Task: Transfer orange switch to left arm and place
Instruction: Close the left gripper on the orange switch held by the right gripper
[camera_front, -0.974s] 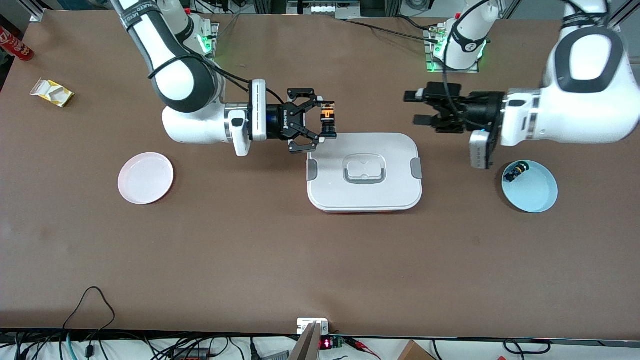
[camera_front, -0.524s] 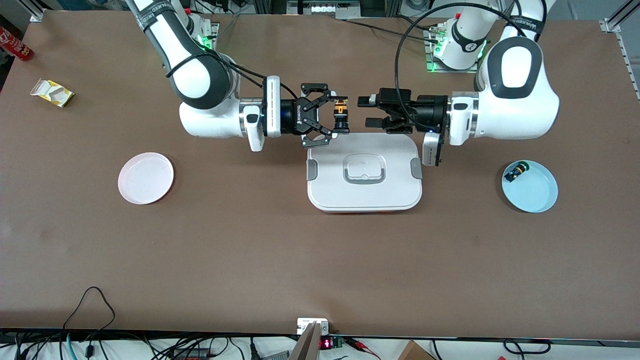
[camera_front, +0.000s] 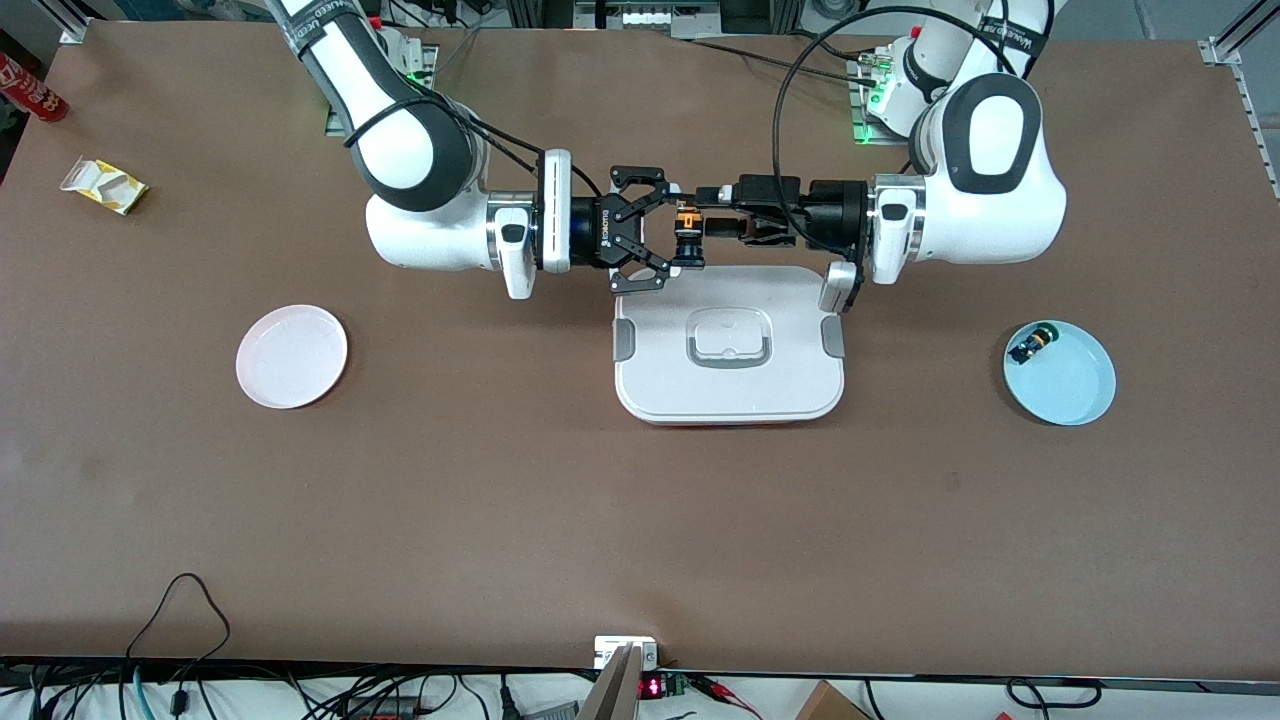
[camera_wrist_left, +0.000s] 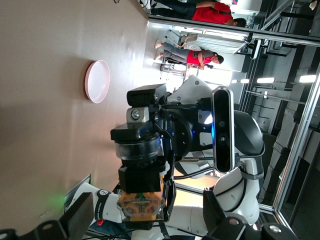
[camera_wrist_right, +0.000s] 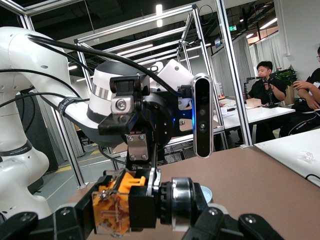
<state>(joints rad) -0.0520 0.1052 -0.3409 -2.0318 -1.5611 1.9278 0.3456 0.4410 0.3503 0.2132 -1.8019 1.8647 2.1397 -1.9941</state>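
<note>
Orange-capped cylindrical orange switch (camera_front: 686, 232) clamped in right gripper (camera_front: 672, 232); left gripper (camera_front: 712, 218) jaws apart.

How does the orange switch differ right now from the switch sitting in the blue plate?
The orange switch is airborne, clamped in the right gripper over the edge of the box, the open left gripper at it; the other switch lies loose in the blue plate. The orange switch has orange parts; the other switch blue and yellow-green. Both are small and black-bodied.

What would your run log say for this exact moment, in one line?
stage: handover above box edge | right gripper: shut on orange switch | left gripper: open, fingers around switch | blue plate: other switch
</note>
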